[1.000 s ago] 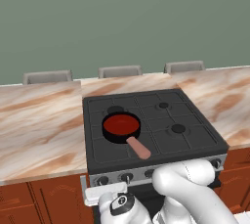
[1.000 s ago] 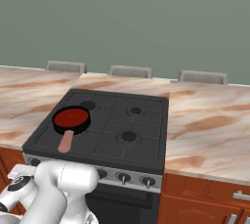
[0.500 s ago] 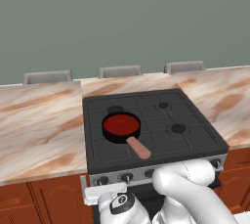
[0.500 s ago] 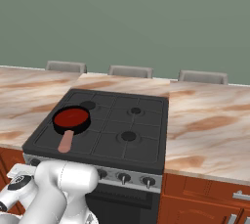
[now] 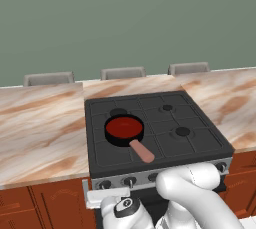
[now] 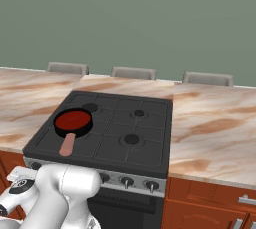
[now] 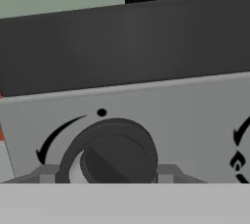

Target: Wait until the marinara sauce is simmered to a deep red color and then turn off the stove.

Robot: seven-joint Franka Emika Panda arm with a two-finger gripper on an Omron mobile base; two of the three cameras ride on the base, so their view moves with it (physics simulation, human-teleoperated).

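Deep red marinara sauce [image 5: 123,127] is seen; waiting is judged done. Gripper [image 7: 110,178] is open around knob [image 7: 114,155] directly ahead; rotation to off is needed next.

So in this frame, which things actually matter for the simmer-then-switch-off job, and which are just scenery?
Belong to the job:
- marinara sauce, deep red, in the small black pan
- stove
- knob on the stove's silver front, with the gripper open around it

Just there:
- marbled countertop
- wooden cabinets
- green wall
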